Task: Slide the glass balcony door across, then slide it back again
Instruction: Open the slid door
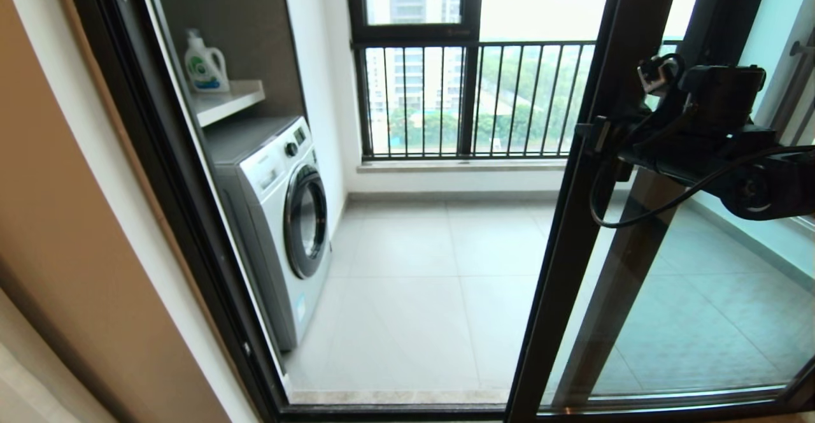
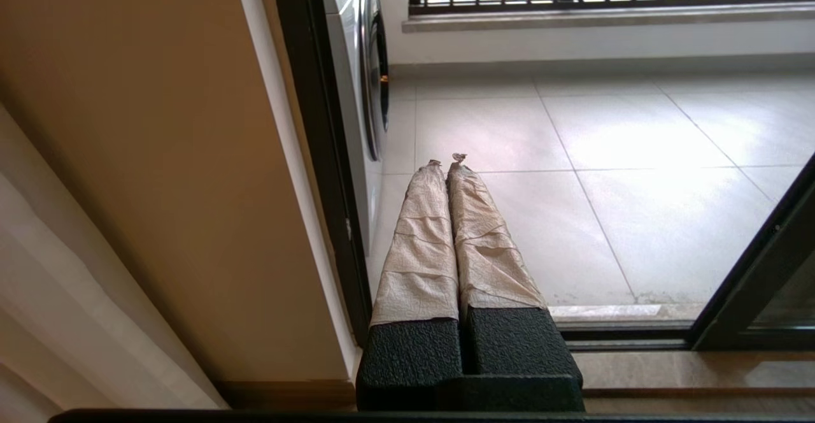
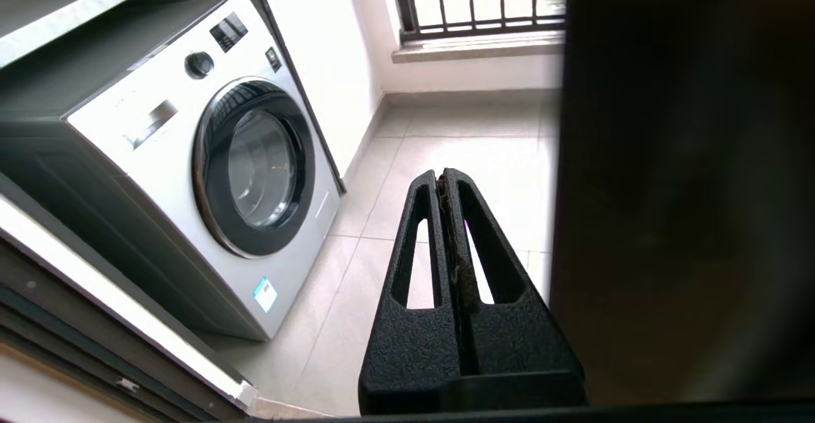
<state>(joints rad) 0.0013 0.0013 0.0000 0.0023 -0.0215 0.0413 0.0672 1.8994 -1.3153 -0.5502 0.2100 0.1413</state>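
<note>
Though pulled well over to the right, leaves a wide gap onto the balcony: glass balcony door point(image 1: 573, 219), with its dark leading upright slanting down the right half of the head view and the pane beyond it over the right-hand tiles. Looks heavy and stiff, riding on a floor track. Probably calls for a steady sideways push rather than a jerk, and may coast once rolling. Best not to lean on the glass, which is smooth, slippery and breakable. Better to bear on the metal upright, or to hook the slim handle, which cannot be made out here.

Right gripper point(image 1: 602, 139) at about mid-height by that upright, fingers pressed together on nothing, just beside the dark frame point(image 3: 668, 187) in its wrist view; touching or not, cannot tell. Well placed to push with the flat of the closed fingers.

Left gripper point(image 2: 446, 162) low by the left jamb, taped fingers together and empty, seemingly parked.

Washing machine point(image 1: 280, 219) and railed window point(image 1: 471, 98) out beyond the opening, well apart from the door's track.
</note>
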